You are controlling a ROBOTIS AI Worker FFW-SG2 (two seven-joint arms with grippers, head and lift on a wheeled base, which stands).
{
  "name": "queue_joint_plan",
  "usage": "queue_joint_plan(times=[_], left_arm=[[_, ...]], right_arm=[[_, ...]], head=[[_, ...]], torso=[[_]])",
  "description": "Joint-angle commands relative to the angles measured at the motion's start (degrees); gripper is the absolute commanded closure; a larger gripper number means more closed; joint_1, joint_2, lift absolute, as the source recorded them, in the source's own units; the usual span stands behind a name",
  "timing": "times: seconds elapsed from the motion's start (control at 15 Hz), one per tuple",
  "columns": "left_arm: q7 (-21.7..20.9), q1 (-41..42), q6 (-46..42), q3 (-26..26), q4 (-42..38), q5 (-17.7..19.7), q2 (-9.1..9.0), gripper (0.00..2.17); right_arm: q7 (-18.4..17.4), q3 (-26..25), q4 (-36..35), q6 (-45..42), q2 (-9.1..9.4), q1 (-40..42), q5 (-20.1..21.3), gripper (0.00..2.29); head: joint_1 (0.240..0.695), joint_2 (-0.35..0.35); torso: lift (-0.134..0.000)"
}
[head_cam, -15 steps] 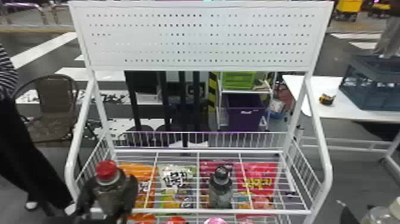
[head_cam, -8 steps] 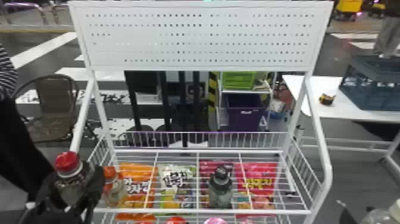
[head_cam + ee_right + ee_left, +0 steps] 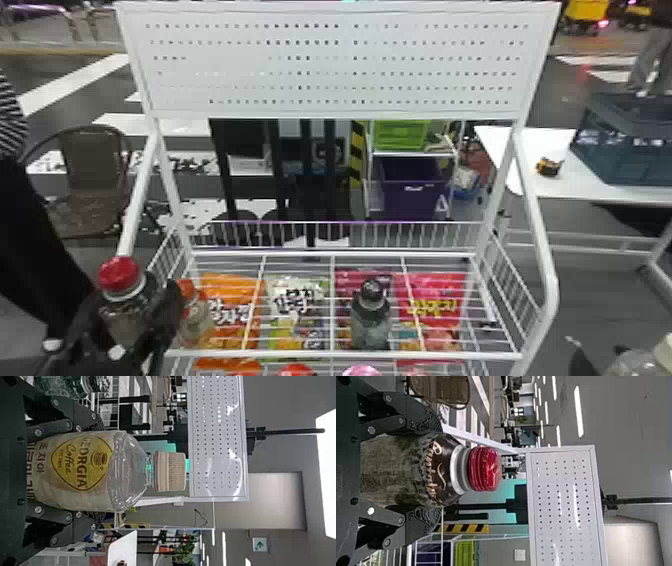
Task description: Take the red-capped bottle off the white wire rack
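Observation:
At the head view's lower left, my left gripper (image 3: 145, 320) is shut on the red-capped bottle (image 3: 120, 280), which stands upright beside the left side of the white wire rack (image 3: 332, 300). In the left wrist view the fingers of my left gripper (image 3: 429, 471) press both sides of the bottle's body, below its red cap (image 3: 484, 469). In the right wrist view my right gripper (image 3: 97, 471) is shut on a beige-capped clear bottle (image 3: 83, 469); that bottle's cap (image 3: 662, 352) shows at the head view's lower right corner.
A dark-capped bottle (image 3: 371, 320) stands on the rack's right half. An orange-capped bottle (image 3: 194, 315) is close behind my left gripper. Snack bags (image 3: 295, 310) lie below the wires. The rack's side rail (image 3: 542, 240) rises at the right.
My left gripper has moved left with the red-capped bottle from over the rack's left part, then slightly back right. The orange-capped bottle behind it has come into sight.

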Motion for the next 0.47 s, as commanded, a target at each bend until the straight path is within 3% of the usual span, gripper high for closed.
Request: queue_joint_plan(times=[0.0, 0.4], left_arm=[[0.02, 0.07, 0.0, 0.01, -0.21, -0.08, -0.07, 2.08], [0.02, -0.02, 0.18, 0.01, -0.38, -0.08, -0.07, 2.08]], right_arm=[[0.0, 0.09, 0.08, -0.01, 0.0, -0.14, 0.0, 1.43], [0.0, 0.0, 0.0, 0.16, 0.0, -0.14, 0.0, 1.43]], head=[[0.499, 0.0], [0.499, 0.0]], torso=[[0.0], [0.0]])
